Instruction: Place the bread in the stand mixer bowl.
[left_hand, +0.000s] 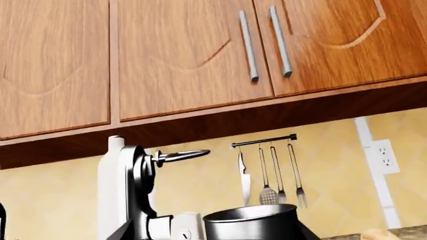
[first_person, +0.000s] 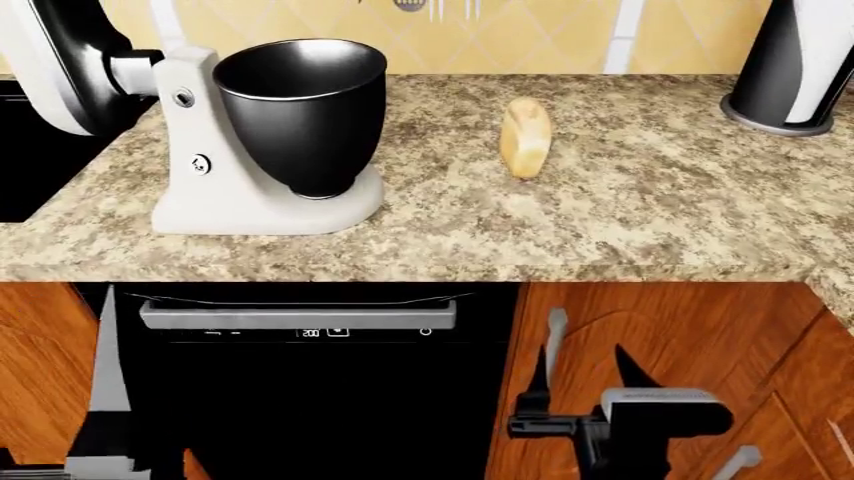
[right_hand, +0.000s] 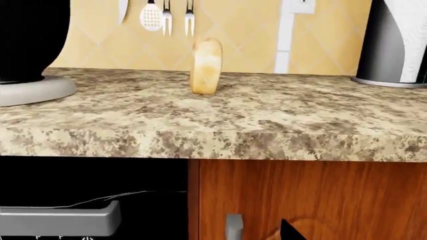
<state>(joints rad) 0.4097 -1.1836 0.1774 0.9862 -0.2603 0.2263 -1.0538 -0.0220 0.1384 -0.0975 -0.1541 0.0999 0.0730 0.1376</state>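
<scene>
Right gripper (first_person: 577, 375) is seen low before the cabinet front, below the surface (first_person: 641, 200); fingers spread, nothing held. Left gripper (first_person: 114, 440) is barely shown; its finger state cannot be told. The bread (first_person: 526, 136) stands on edge, just right of the stand mixer bowl (first_person: 302, 110), apart from it. The right arm should be raised above the surface edge before reaching, and the slice pinched across its flat faces. Upright stance is clearest in the right wrist view; the bowl's open mouth is shown best from the head.
</scene>
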